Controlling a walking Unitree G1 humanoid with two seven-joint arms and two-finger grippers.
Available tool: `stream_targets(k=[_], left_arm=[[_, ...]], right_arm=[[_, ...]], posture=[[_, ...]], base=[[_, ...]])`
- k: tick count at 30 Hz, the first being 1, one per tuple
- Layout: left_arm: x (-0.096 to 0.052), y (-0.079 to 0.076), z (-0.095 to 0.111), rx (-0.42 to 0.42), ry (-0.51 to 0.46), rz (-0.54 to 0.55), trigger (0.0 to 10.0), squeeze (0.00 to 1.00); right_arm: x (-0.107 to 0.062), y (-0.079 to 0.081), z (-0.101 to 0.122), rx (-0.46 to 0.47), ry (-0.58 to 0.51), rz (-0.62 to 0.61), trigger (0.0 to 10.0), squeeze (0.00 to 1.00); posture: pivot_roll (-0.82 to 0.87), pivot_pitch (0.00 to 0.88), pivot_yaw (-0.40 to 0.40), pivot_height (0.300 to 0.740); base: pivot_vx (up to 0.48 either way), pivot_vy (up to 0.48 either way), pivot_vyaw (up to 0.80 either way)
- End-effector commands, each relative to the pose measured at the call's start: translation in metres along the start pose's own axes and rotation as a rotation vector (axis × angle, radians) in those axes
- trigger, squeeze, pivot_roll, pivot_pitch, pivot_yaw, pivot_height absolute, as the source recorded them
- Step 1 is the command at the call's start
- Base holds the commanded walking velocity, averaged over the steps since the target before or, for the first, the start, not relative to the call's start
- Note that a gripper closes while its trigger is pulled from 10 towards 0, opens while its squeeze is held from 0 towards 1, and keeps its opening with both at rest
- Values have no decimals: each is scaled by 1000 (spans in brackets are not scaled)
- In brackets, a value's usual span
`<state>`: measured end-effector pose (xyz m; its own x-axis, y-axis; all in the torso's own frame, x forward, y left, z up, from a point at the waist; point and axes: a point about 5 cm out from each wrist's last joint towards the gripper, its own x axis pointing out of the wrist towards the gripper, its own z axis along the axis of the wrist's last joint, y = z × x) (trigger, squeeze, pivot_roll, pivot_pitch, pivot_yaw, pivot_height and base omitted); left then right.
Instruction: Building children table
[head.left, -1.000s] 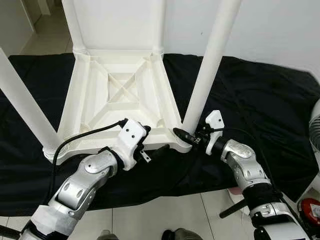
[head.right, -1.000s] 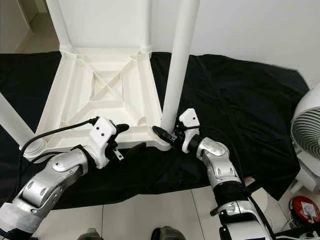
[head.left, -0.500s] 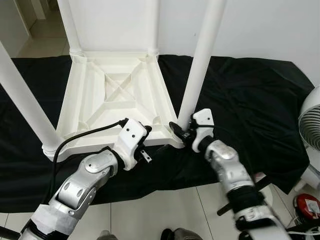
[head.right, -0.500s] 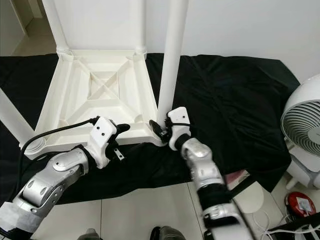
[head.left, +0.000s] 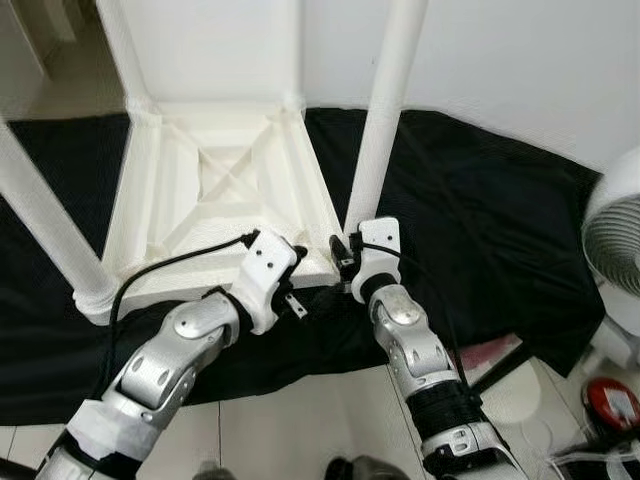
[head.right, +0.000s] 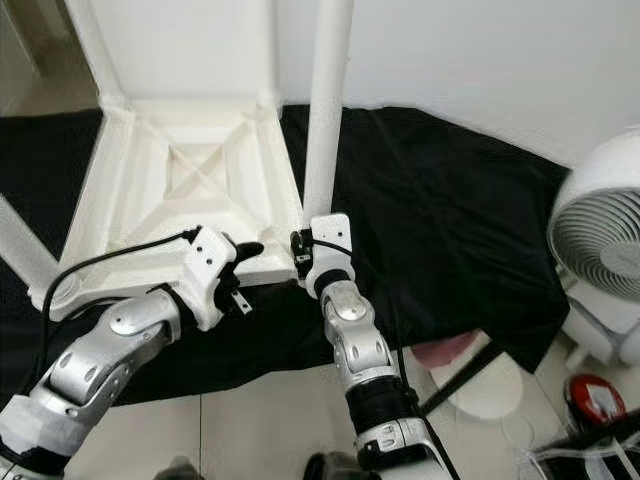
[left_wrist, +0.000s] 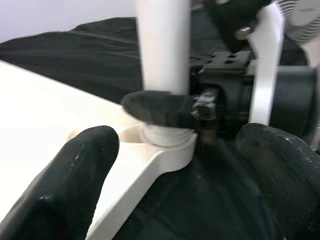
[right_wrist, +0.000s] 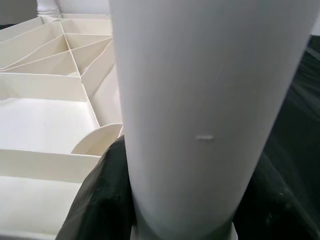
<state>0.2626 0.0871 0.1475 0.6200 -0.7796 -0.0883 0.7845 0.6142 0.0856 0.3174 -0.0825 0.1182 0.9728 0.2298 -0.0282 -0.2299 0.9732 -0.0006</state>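
The white children's table (head.left: 215, 190) lies upside down on a black cloth, its legs pointing up. My right gripper (head.left: 345, 250) holds the base of the near right leg (head.left: 380, 110), where it meets the table's corner. In the right wrist view the leg (right_wrist: 200, 100) stands between the two black fingers (right_wrist: 100, 200), which press on both sides. My left gripper (head.left: 310, 275) is open just left of that corner. In the left wrist view its fingers (left_wrist: 65, 190) straddle the corner socket (left_wrist: 165, 145) without touching it.
The black cloth (head.left: 480, 220) covers the work table under the children's table. Another leg (head.left: 40, 220) rises at the near left and two more at the back. A white fan (head.right: 600, 230) stands at the right, with a pink item (head.right: 445, 350) and a red object (head.left: 610, 400) nearby.
The camera has shifted, bringing the fan further into view. My right arm has swung left and now reaches up to the leg base from below. The left gripper stays by the corner.
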Motion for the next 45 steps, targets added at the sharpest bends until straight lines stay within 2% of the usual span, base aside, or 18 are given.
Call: stream_targets(k=[1, 4, 8, 10, 14, 15, 18, 20, 23, 45], left_arm=[[1, -6, -1, 6, 7, -140, 10000, 0], [1, -7, -1, 4, 7, -138, 10000, 0], [-1, -9, -3, -10, 7, -129, 10000, 0], [-2, -10, -3, -11, 8, -130, 10000, 0], [-3, -10, -4, -13, 11, -128, 10000, 0], [-2, -9, -3, -14, 4, -115, 10000, 0], [-2, -7, -2, -15, -7, -94, 10000, 0], [-2, -7, -1, -15, -13, -109, 10000, 0], [-2, -8, -1, -15, -16, -112, 10000, 0], [-1, -2, 1, -19, -27, -89, 10000, 0]], right_arm=[[-1, -6, -5, 11, 28, -22, 10000, 1000], [-1, -9, -1, 29, 7, -6, 10000, 1000], [-3, -26, 2, -8, -12, -1, 10000, 1000], [-4, -29, 4, -5, -24, 45, 10000, 1000], [-5, -32, 8, -1, -52, 55, 10000, 1000], [-6, -30, 10, -3, -76, 81, 10000, 0], [-8, -26, 13, -7, -114, 121, 10000, 0], [-12, -26, 17, 25, -169, 123, 10000, 0], [-15, -25, 19, 47, -197, 138, 10000, 0], [-21, -27, 14, 4, -198, 202, 10000, 0]], posture=[[80, 0, -57, 740], [84, 0, -61, 740], [90, 0, -67, 740], [92, 0, -68, 740], [92, 0, -68, 740], [95, 0, -72, 740], [95, 0, -72, 740], [97, 0, -74, 740], [98, 0, -74, 740], [96, 0, -72, 740]], base=[[0, 0, 0], [0, 0, 0], [0, 0, 0], [0, 0, 0], [0, 0, 0], [0, 0, 0], [0, 0, 0], [0, 0, 0], [0, 0, 0], [0, 0, 0]])
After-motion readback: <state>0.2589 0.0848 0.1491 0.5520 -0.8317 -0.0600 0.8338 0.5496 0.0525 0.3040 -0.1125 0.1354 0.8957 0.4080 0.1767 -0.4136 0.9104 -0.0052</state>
